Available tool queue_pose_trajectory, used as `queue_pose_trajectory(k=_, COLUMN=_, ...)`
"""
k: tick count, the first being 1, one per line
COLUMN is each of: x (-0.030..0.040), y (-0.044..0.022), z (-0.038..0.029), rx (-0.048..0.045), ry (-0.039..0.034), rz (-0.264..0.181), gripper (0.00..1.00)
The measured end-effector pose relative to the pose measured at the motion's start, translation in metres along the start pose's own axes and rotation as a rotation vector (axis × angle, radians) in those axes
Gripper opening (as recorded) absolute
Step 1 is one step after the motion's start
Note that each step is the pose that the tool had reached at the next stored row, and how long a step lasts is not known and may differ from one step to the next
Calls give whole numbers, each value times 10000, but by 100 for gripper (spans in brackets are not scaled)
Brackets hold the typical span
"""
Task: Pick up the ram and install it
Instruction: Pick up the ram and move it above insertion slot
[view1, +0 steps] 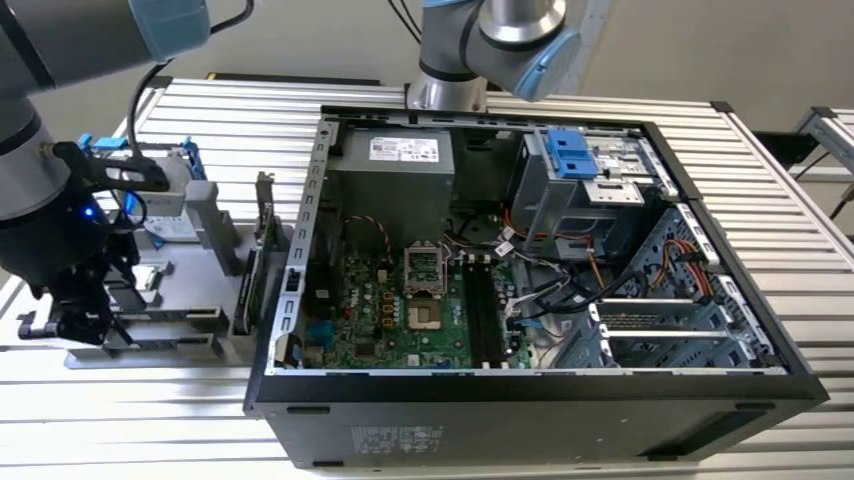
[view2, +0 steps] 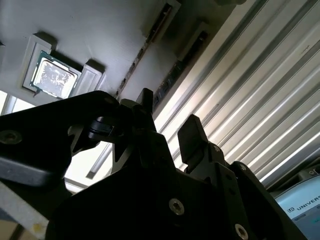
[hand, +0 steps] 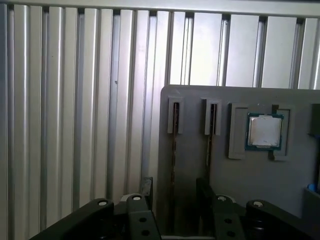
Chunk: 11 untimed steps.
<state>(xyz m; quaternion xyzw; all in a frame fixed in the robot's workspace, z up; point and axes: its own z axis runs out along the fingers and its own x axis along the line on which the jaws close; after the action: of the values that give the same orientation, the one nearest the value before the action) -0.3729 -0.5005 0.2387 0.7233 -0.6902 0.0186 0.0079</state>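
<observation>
Two ram sticks stand edge-on in narrow slots of a grey parts tray (hand: 250, 200). One ram stick (hand: 174, 150) (view2: 142, 52) is in the slot nearest the tray's edge and the other (hand: 210, 150) (view2: 177, 67) is beside it. My gripper (hand: 175, 185) (view2: 167, 120) hovers above the tray, open, with nothing between its fingers. The edge-side stick lines up with the gap between them. In the exterior view the gripper (view1: 80, 335) hangs over the tray's end at the exterior view's left.
A processor chip (hand: 265, 131) (view2: 52, 75) lies in a tray recess near the sticks. The open computer case (view1: 534, 385) stands to the exterior view's right, its motherboard memory slots (view1: 483, 315) exposed. A blue-framed hard drive (view1: 160, 215) and an expansion card (view1: 267, 225) stand on the tray. Ribbed aluminium tabletop (hand: 75, 100) surrounds everything.
</observation>
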Motion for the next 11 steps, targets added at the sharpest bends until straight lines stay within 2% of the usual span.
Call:
queue_pose_trajectory(k=3, x=21, y=1, z=19, rx=1, ry=-2, rz=0, gripper=100)
queue_pose_trajectory(k=11, x=21, y=3, z=107, rx=0, ry=-1, rz=0, gripper=100)
